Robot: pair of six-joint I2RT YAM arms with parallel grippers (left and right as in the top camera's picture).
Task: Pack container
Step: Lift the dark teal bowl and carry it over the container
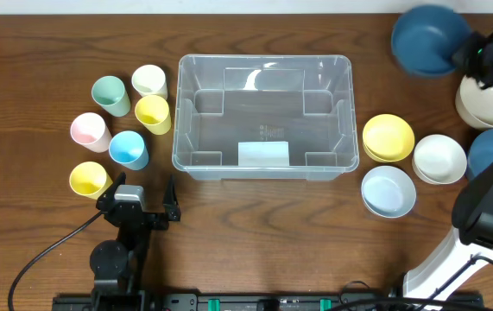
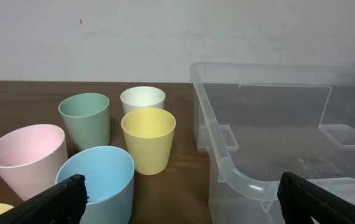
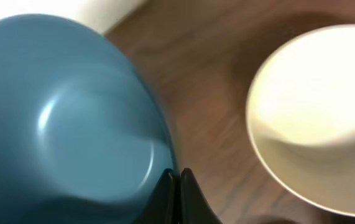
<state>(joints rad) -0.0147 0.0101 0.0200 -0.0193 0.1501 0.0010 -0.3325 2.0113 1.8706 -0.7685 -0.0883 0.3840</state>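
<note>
The clear container (image 1: 263, 59) stands empty in the middle of the table, a white label on its near wall; its near corner (image 2: 227, 163) fills the right of the left wrist view. My left gripper (image 1: 138, 207) (image 2: 180, 208) hangs open in front of the cups, just left of the container's near corner, holding nothing. My right gripper (image 1: 469, 53) (image 3: 178, 175) is at the far right corner, shut on the rim of a dark blue bowl (image 1: 427, 39) (image 3: 71, 124), which looks raised and blurred.
Left of the container stand several cups: green (image 1: 110, 93), white (image 1: 148, 80), yellow (image 1: 153, 113), pink (image 1: 89, 131), blue (image 1: 129, 149), another yellow (image 1: 89, 179). To its right lie yellow (image 1: 388, 137), white (image 1: 439, 158), light blue (image 1: 388, 190) and cream (image 1: 479, 102) bowls.
</note>
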